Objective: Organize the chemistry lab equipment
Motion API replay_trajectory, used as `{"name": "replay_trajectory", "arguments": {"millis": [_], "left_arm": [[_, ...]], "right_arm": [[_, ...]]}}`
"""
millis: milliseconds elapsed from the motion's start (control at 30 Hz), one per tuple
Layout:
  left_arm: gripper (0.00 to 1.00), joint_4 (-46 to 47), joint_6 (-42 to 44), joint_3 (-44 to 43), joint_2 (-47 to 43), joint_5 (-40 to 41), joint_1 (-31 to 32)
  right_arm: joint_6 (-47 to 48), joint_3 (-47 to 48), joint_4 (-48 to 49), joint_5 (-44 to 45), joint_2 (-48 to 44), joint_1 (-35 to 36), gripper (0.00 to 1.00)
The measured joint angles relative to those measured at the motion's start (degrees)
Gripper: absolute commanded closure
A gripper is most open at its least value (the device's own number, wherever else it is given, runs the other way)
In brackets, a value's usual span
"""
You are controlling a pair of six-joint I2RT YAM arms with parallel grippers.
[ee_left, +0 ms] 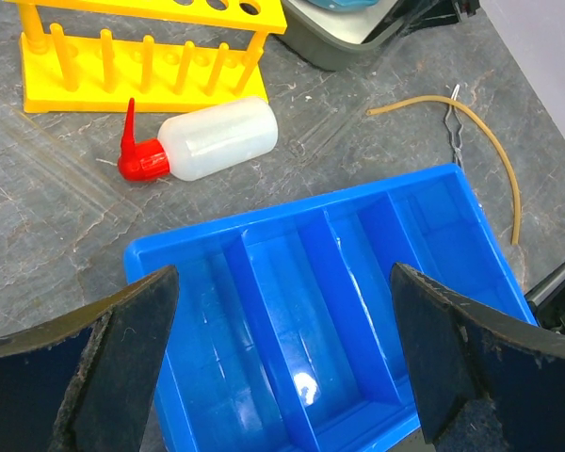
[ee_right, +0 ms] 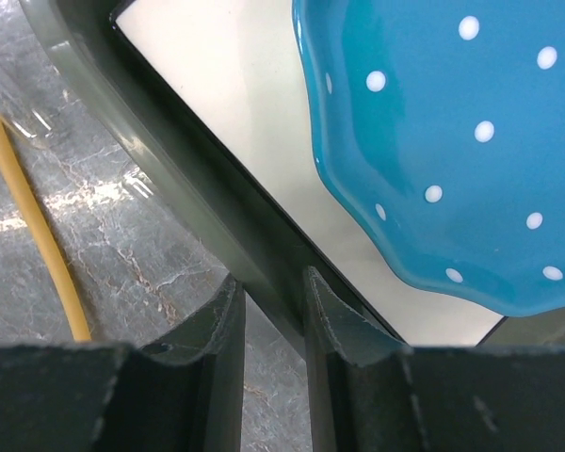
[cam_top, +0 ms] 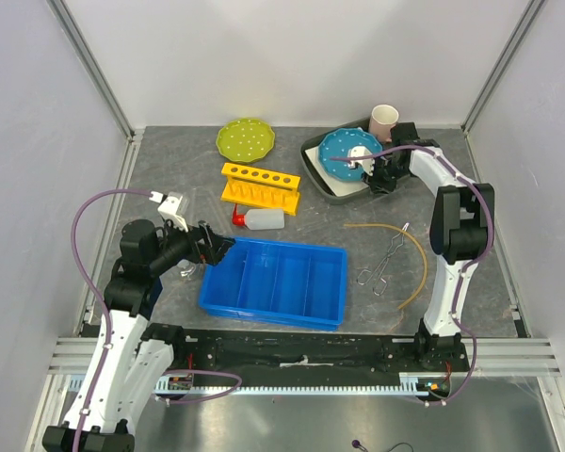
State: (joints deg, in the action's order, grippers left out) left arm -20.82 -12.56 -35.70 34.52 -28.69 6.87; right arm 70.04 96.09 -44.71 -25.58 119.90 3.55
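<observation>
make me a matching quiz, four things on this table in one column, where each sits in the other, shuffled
Things:
1 squeeze bottle
2 blue dotted plate
3 metal tongs
4 green dotted plate

Places:
a in the gray tray
b beyond the yellow test-tube rack, toward the far wall
c on its side between the rack and the blue divided bin
d right of the bin, beside the tan tube

Pairs: 1-c, 2-a, 3-d, 4-b

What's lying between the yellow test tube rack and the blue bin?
The small white squeeze bottle with red cap lies on its side there. The top and left wrist views both show it.
</observation>
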Motion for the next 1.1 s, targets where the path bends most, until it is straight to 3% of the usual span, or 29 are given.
{"name": "replay_trajectory", "arguments": {"millis": [600, 933, 1100], "left_arm": [[0.0, 0.02, 0.0, 0.0, -0.57, 0.02, 0.39], [0.0, 0.02, 0.0, 0.0, -1.18, 0.02, 0.57], [0.0, 0.02, 0.0, 0.0, -1.46, 0.02, 0.76]], "right_arm": [[-10.97, -1.53, 8.7, 4.22, -0.55, 0.11, 0.73], [-19.02, -4.52, 13.6, 6.56, -2.6, -0.96, 0.38], [-24.2, -7.08, 16.48, 6.82, -8.74, -2.97, 0.34]]}}
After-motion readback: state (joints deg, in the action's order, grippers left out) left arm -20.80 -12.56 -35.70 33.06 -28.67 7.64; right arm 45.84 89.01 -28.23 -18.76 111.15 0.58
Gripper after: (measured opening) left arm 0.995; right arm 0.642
